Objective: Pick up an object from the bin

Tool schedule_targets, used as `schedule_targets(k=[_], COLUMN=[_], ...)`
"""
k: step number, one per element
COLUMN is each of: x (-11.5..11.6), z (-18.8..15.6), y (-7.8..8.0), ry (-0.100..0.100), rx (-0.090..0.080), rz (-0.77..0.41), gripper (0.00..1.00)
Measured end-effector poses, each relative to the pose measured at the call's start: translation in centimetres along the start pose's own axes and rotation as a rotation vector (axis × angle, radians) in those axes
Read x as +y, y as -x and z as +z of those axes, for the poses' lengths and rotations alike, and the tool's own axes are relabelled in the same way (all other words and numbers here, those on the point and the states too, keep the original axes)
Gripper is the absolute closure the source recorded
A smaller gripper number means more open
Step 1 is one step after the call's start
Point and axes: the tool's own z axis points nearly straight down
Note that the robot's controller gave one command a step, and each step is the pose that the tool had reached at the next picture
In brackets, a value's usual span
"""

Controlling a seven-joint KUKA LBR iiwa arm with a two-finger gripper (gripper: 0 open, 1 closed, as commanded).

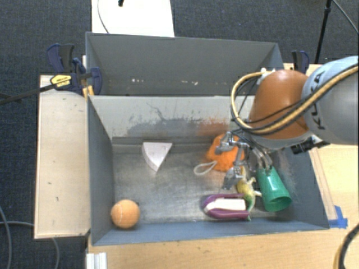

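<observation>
I have the gripper (239, 178) low in the right part of the bin (104, 178), down among a small cluster of things. Whether it is spread or closed I cannot tell from here. Just behind it lies an orange soft thing (220, 153) with a pale cord loop (204, 168) trailing to its left. A small yellowish piece (247, 190) sits right beneath it, with a green cup (274, 191) tipped over beside that and a purple and white object (226, 207) along the front wall. Well apart to the left are a white wedge (156, 153) and an orange ball (125, 213).
</observation>
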Motion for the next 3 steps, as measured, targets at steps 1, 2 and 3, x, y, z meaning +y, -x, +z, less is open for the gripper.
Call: schedule_targets(k=[1, 2, 3], x=[-0.87, -0.82, -0.88], z=[6.28, 6.24, 6.13], y=[2.46, 2.17, 2.35], ry=[0.002, 0.004, 0.0], rx=[0.002, -0.001, -0.001], rz=[-0.154, -0.024, -0.086], gripper=[0.0, 0.0, 0.0])
